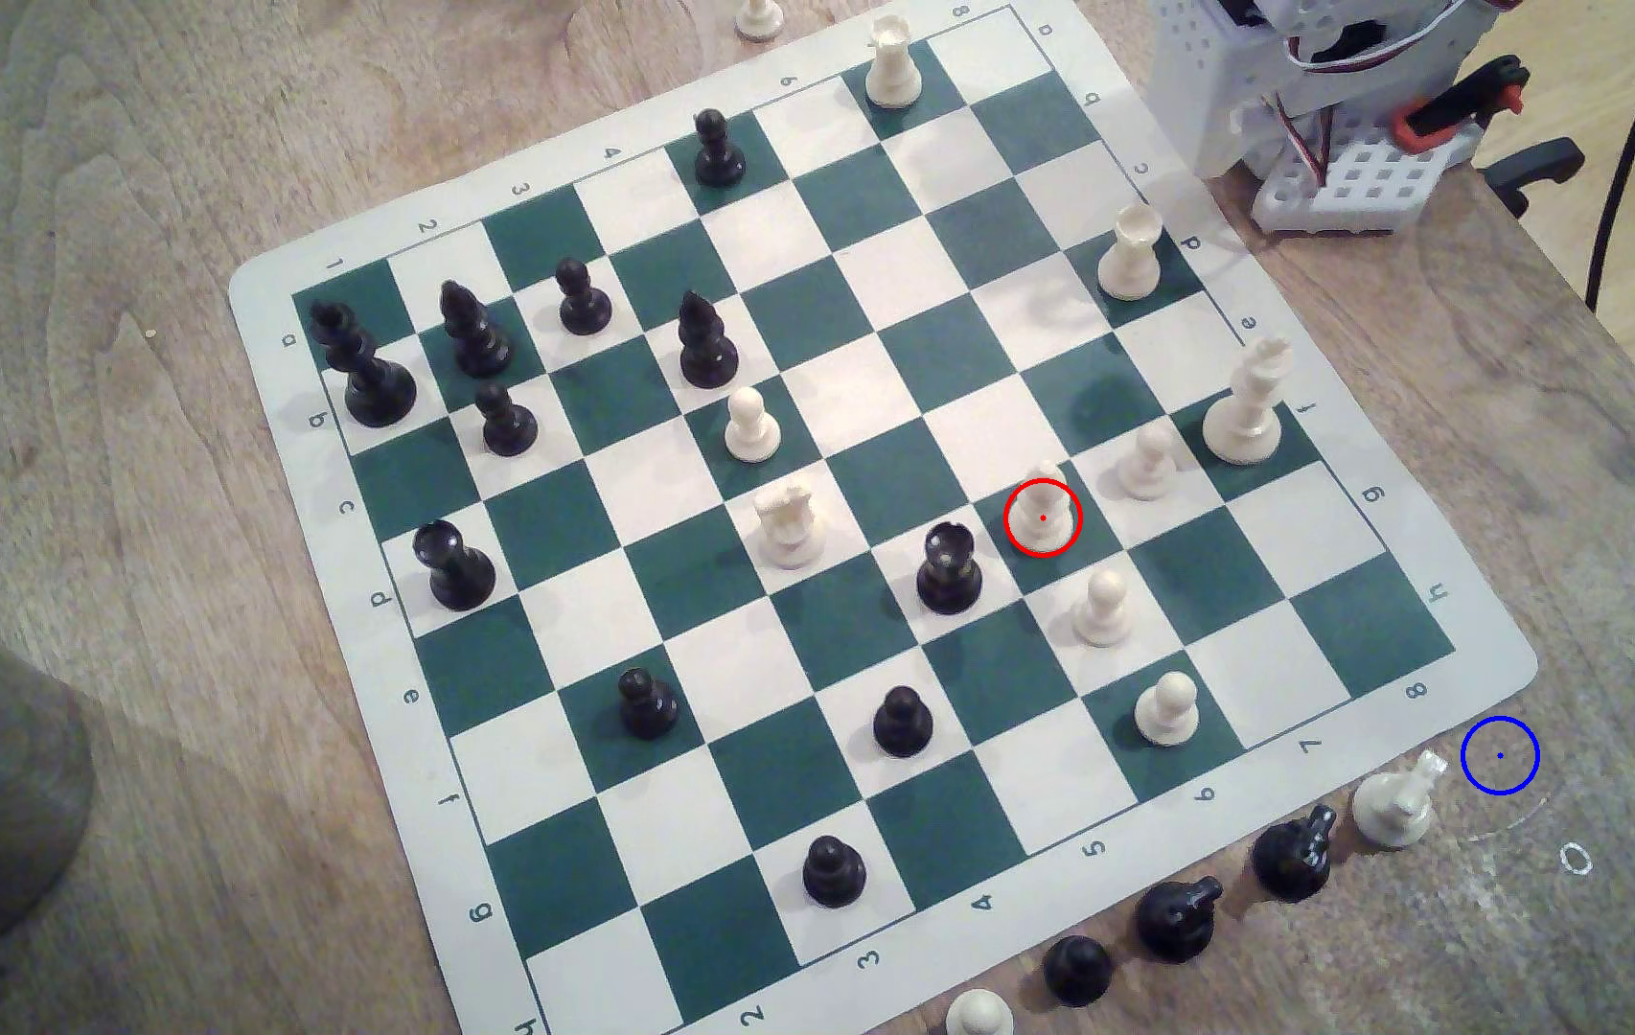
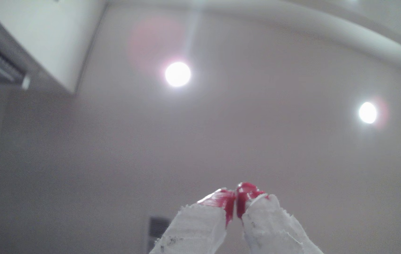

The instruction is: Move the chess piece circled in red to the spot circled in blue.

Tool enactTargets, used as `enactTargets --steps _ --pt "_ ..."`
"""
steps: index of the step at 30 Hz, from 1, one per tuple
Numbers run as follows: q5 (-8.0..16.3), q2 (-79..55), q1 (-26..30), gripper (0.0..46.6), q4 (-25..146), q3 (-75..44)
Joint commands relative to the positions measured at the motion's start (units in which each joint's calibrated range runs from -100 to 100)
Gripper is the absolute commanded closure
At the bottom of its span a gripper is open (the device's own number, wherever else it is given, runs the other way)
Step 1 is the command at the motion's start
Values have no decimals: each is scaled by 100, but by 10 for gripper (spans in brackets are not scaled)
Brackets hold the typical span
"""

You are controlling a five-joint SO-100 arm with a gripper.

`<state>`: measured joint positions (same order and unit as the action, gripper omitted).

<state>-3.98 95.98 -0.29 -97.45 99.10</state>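
Cream pawn [image 1: 1043, 513] stood ringed red on the board [image 1: 893, 478] | blue ring [image 1: 1500, 755] lay on bare table [image 1: 146, 348] | gripper [image 2: 235, 195] pinched closed, empty, facing the ceiling

Exterior view looks steeply down on chessboard [image 1: 853, 517] and tabletop [image 1: 97, 299], fairly near. Wrist view faces up past end effector [image 2: 235, 202] at ceiling [image 2: 243, 134].

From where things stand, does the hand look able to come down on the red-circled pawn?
Probably yes, from above. The hand points at the ceiling, tips together. The red-circled pawn stands upright with open space overhead; the black rook and a white pawn stand close, leaving tight room for opened fingers.
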Motion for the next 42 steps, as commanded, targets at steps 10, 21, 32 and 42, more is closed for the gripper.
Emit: enactTargets --steps 10,21,32,42 --pt "-24 -22 346 464 3168 -1224" --pt "5 -31 550 464 7067 -2185" --pt "303 -56 909 464 9180 -2892" --pt "1177 -1771 1746 464 12775 -5105"
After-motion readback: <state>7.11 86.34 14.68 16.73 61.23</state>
